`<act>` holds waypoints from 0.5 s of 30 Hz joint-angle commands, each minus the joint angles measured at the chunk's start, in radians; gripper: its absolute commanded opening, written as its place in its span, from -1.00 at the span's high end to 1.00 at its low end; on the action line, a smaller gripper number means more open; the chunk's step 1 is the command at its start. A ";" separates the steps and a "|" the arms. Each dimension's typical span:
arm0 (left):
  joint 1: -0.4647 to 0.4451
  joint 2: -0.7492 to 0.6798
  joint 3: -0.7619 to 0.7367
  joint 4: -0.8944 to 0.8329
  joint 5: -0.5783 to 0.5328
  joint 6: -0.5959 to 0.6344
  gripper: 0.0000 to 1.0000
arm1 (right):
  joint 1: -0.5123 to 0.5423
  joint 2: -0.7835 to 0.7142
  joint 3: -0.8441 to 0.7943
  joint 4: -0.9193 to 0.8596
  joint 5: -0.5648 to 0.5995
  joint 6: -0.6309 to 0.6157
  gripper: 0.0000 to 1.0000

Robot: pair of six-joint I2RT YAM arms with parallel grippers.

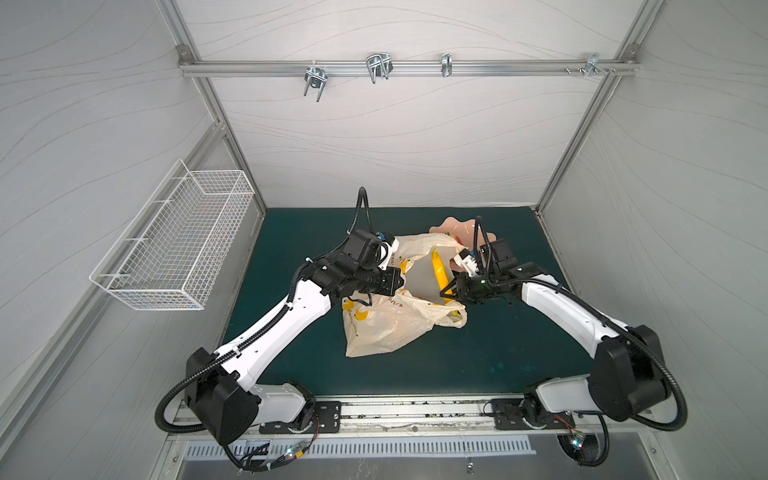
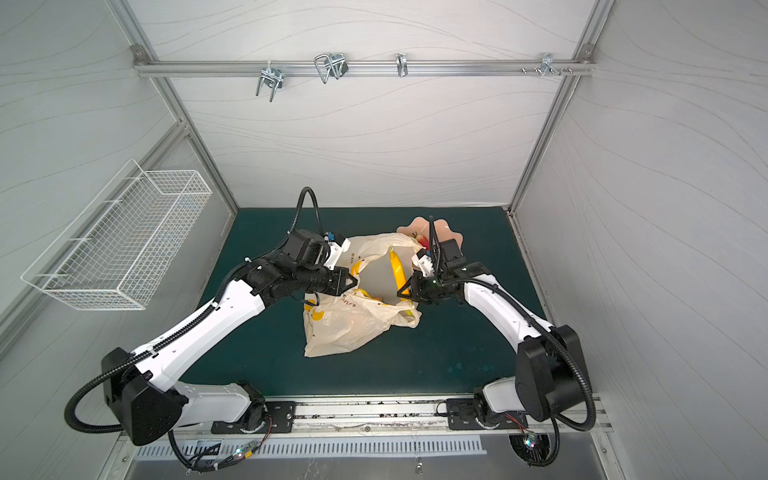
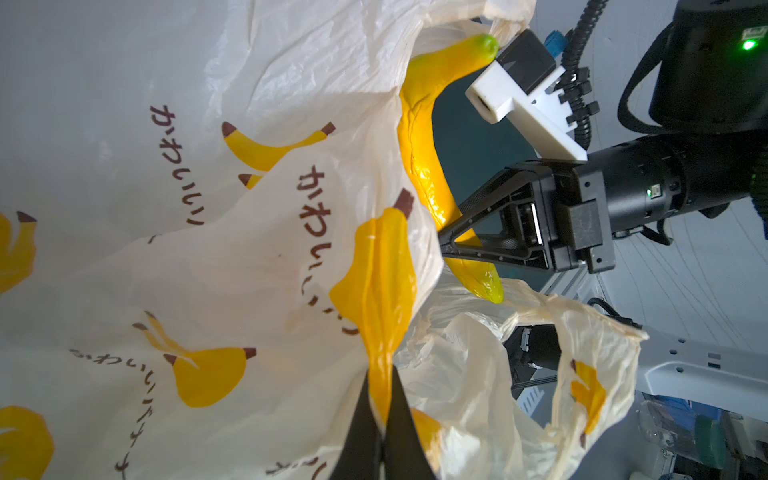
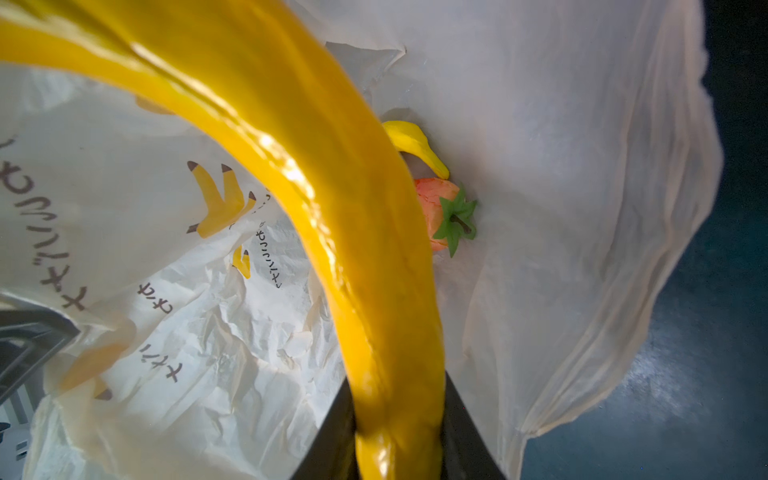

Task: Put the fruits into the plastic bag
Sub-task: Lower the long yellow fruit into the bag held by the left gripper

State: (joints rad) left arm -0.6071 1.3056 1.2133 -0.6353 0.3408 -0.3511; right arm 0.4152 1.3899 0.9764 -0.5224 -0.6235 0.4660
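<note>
The cream plastic bag (image 1: 386,328) (image 2: 345,328) with printed bananas lies mid-mat, its mouth held open. My left gripper (image 1: 402,282) (image 2: 356,283) (image 3: 380,399) is shut on the bag's rim (image 3: 249,270), pinching a fold of it. My right gripper (image 1: 446,291) (image 2: 402,292) (image 4: 397,411) is shut on the long yellow banana (image 1: 439,270) (image 2: 397,270) (image 3: 424,166) (image 4: 332,208), which points into the bag's mouth. Inside the bag (image 4: 561,208) lie a reddish strawberry with a green top (image 4: 436,212) and another yellow tip (image 4: 415,145).
A wavy pink dish (image 1: 451,226) (image 2: 415,226) stands just behind the bag, with a red fruit (image 2: 423,240) on it. A white wire basket (image 1: 178,245) hangs on the left wall. Metal hooks (image 1: 378,68) hang from the back rail. The green mat (image 1: 498,353) covers the table.
</note>
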 commanded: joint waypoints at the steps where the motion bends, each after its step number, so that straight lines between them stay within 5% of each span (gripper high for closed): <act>1: -0.009 -0.020 0.026 0.040 0.003 -0.004 1.00 | 0.006 0.022 -0.009 0.046 -0.042 0.024 0.72; 15: -0.021 0.002 0.044 0.056 0.010 -0.005 1.00 | 0.009 0.067 -0.038 0.140 -0.088 0.085 0.71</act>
State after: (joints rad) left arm -0.6205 1.3041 1.2133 -0.6197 0.3412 -0.3523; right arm 0.4156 1.4441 0.9497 -0.4244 -0.6827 0.5320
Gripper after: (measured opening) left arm 0.047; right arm 0.270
